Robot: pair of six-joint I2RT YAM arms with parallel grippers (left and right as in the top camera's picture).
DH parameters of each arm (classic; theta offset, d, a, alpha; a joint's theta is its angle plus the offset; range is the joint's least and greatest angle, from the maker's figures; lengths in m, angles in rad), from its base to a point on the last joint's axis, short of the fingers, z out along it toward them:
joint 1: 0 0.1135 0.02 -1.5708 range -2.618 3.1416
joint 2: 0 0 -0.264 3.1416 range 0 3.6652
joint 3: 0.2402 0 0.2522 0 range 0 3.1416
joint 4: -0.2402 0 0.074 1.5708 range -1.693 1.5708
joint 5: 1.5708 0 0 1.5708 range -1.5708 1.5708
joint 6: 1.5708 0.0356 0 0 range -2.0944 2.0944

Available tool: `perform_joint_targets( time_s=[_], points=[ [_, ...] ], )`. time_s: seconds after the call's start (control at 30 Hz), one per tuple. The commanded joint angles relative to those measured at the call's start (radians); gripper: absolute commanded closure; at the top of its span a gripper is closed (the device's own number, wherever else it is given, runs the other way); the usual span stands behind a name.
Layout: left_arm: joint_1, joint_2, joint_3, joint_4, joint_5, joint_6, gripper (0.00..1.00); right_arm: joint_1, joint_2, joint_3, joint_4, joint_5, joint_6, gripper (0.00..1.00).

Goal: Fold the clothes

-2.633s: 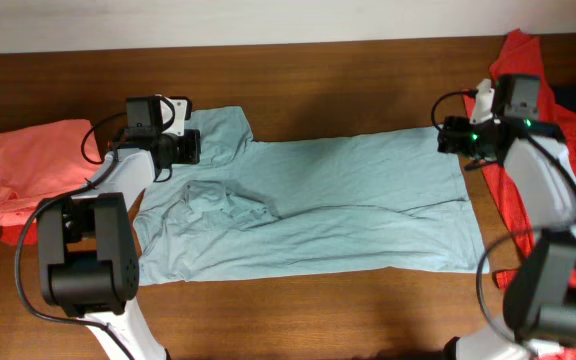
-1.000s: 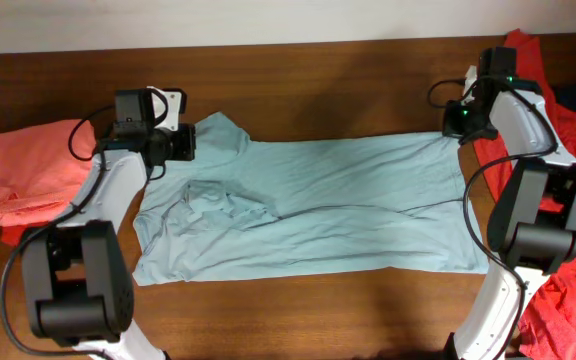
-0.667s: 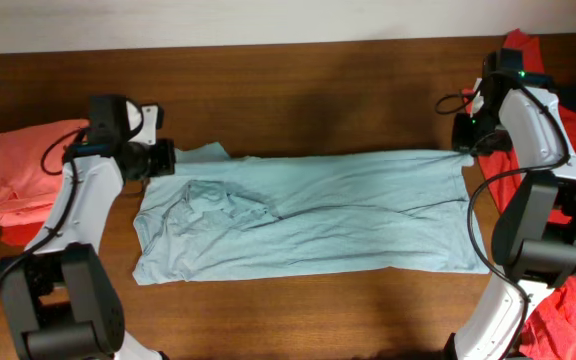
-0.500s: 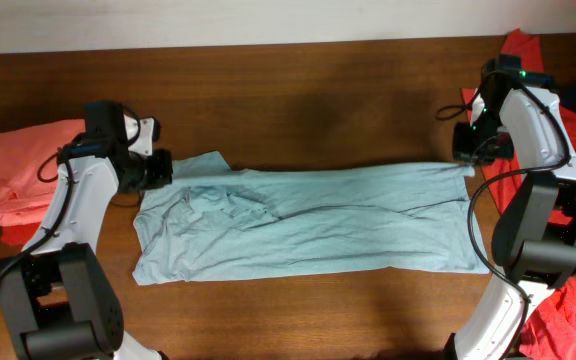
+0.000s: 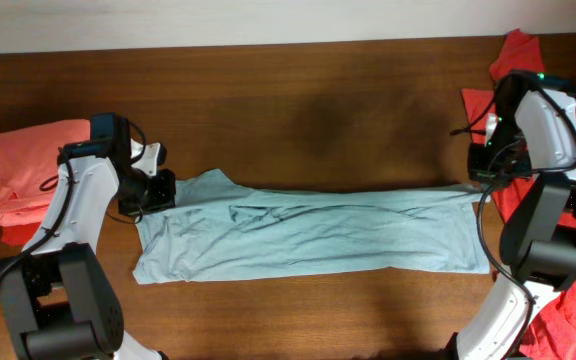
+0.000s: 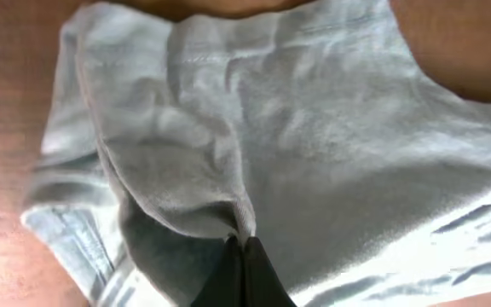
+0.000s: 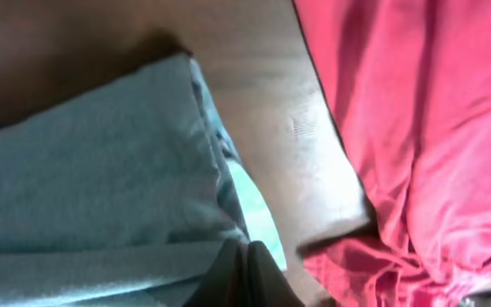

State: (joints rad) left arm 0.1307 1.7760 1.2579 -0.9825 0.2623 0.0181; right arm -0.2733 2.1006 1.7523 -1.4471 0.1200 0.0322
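We see the left gripper (image 6: 239,249) and right gripper (image 7: 244,252) each clenched on the grey-blue T-shirt (image 5: 308,232) across the desk (image 5: 298,110).

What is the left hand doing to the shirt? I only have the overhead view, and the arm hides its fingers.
Observer: In the left wrist view the left hand is shut, pinching a raised fold of the T-shirt.
Operator: And the right one?
Observer: The right wrist view shows the right hand shut as well, on the T-shirt's edge near its corner.
Operator: Has it caught the red garment too?
Observer: No. In that view, bare table shows between the red garment and the T-shirt.
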Motion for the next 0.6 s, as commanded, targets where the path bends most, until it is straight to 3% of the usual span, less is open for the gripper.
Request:
perform_joint_targets(
  time_s=[0.0,0.37,0.57],
  points=[
    [0.003,-0.024,0.000,-0.026,0.011,-0.006,0.99,-0.011,-0.032,-0.004,-0.016,0.031,0.028,0.91],
    [0.003,-0.024,-0.001,-0.116,0.003,-0.005,0.99,-0.011,-0.032,-0.145,0.006,0.019,0.036,0.80],
    [0.003,-0.024,-0.006,-0.151,-0.013,-0.006,0.92,-0.011,-0.032,-0.169,-0.005,0.020,0.036,0.76]
  ],
)
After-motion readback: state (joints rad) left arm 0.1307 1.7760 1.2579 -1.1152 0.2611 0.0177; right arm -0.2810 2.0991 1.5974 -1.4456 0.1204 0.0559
